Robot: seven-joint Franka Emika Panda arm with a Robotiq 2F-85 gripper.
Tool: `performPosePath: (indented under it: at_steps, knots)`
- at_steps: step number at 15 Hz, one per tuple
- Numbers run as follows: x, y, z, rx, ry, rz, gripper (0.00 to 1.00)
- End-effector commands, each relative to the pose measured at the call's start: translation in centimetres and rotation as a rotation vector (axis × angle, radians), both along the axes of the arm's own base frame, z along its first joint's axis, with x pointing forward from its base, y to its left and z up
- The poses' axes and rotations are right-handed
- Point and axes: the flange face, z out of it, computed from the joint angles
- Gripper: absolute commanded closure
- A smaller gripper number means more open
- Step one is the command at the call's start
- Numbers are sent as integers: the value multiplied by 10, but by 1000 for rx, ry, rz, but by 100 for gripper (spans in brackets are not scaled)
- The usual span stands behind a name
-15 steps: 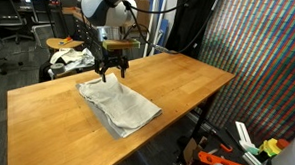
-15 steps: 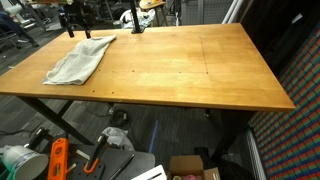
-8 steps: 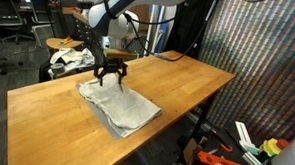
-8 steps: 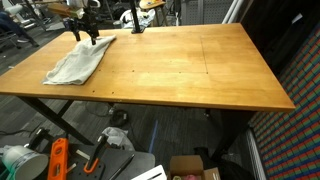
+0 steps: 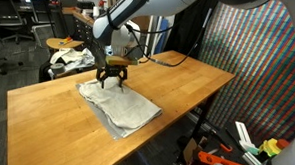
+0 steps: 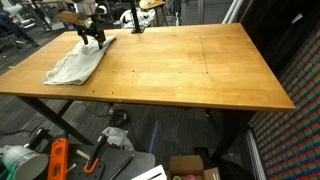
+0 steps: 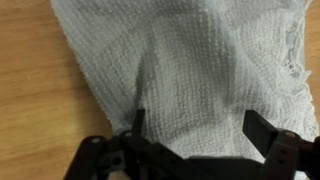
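A grey-white waffle-weave towel (image 5: 119, 106) lies mostly flat, with a few wrinkles, on the wooden table (image 5: 188, 86), near its far corner in an exterior view (image 6: 78, 62). My gripper (image 5: 111, 78) hangs just above the towel's far end, jaws spread wide with nothing between them. In the wrist view the towel (image 7: 190, 70) fills most of the picture, and the gripper (image 7: 197, 122) sits low over it, a dark fingertip (image 7: 260, 128) on each side of a fold. I cannot tell whether the tips touch the cloth.
Bare wood (image 7: 40, 90) shows beside the towel. A round side table with clutter (image 5: 66, 51) stands behind the table's far edge. Tools and boxes (image 6: 60, 155) lie next to the table. A patterned screen (image 5: 267, 57) stands beside the table.
The gripper has come down toward the towel's far end over the last second. Its jaws stayed wide open and the towel has not moved.
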Motion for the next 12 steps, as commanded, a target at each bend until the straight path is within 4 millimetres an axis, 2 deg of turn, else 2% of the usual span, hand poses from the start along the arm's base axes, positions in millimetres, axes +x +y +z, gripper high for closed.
performPosePath:
  at_steps: [1, 5, 12]
  knots:
    - [5, -2, -8, -18, -41, -12, 0]
    - [7, -7, -10, -33, -57, -29, 0]
    - [17, -29, -7, -76, -111, -108, 0]
